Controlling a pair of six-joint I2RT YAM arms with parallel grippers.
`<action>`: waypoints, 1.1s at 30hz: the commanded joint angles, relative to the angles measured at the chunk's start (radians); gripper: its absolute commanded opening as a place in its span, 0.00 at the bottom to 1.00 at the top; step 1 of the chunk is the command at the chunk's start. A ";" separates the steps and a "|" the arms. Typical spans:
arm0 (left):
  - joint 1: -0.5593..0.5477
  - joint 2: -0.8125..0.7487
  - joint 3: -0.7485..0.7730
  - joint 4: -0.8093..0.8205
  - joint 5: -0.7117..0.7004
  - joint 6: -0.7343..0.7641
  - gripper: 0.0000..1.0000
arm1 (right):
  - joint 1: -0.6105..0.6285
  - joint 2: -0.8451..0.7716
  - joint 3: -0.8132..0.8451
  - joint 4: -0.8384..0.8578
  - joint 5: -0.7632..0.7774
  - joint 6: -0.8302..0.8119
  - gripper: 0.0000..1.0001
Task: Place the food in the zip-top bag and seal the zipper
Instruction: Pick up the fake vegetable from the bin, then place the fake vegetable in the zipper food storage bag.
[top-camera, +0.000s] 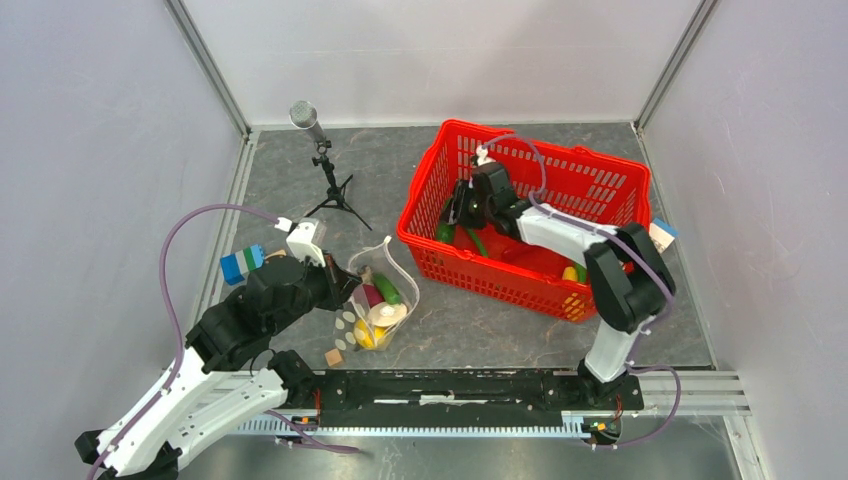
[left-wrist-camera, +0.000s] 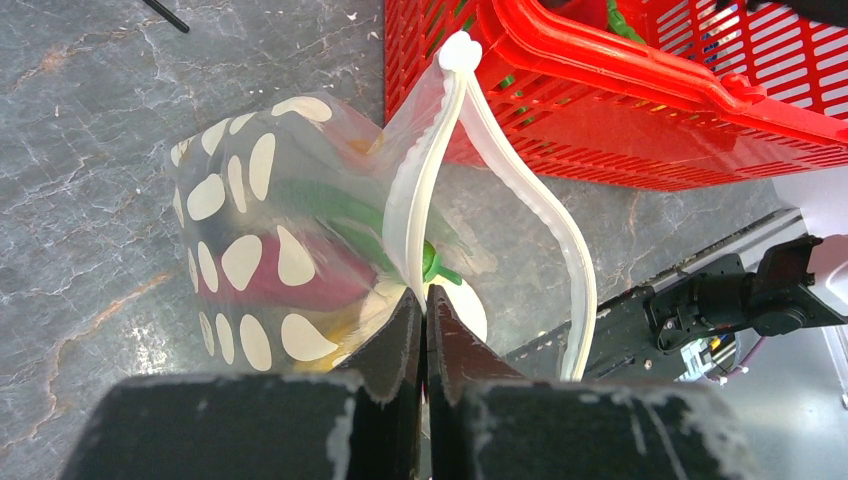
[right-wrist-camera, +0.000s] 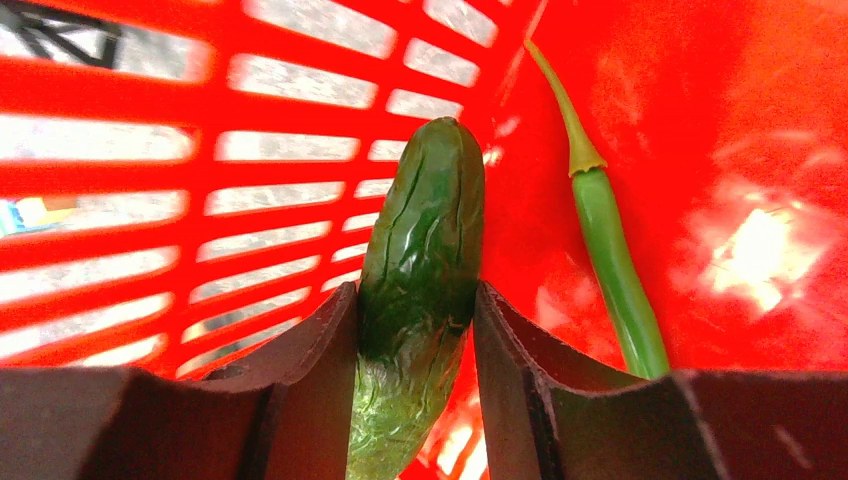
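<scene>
The zip-top bag (top-camera: 372, 312), clear with white dots, stands on the table left of the red basket (top-camera: 520, 140). Inside it lie a magenta aubergine (left-wrist-camera: 300, 285), a green pod (left-wrist-camera: 330, 205) and a yellow piece (top-camera: 365, 336). Its zipper (left-wrist-camera: 440, 150) gapes as a white loop. My left gripper (left-wrist-camera: 425, 300) is shut on the near zipper strip, holding the mouth up. My right gripper (right-wrist-camera: 415, 300) is down inside the basket (right-wrist-camera: 200, 140), its fingers pressed on both sides of a dark green cucumber-like food (right-wrist-camera: 425, 220). A slim green chilli (right-wrist-camera: 610, 250) lies just right of it.
A microphone on a small tripod (top-camera: 310, 120) stands behind the bag. Blue-green blocks (top-camera: 243, 264) sit by the left arm, and a small wooden cube (top-camera: 334, 357) lies in front of the bag. More food (top-camera: 570, 272) lies in the basket's near right corner.
</scene>
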 joint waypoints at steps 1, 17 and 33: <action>0.001 0.002 0.011 0.034 0.007 -0.028 0.06 | -0.008 -0.176 -0.020 0.065 0.062 -0.075 0.23; 0.001 0.037 0.004 0.105 0.069 -0.050 0.07 | -0.003 -0.718 -0.339 0.437 -0.013 -0.325 0.21; 0.001 0.068 0.003 0.141 0.133 -0.066 0.07 | 0.313 -0.821 -0.364 0.643 -0.099 -0.427 0.22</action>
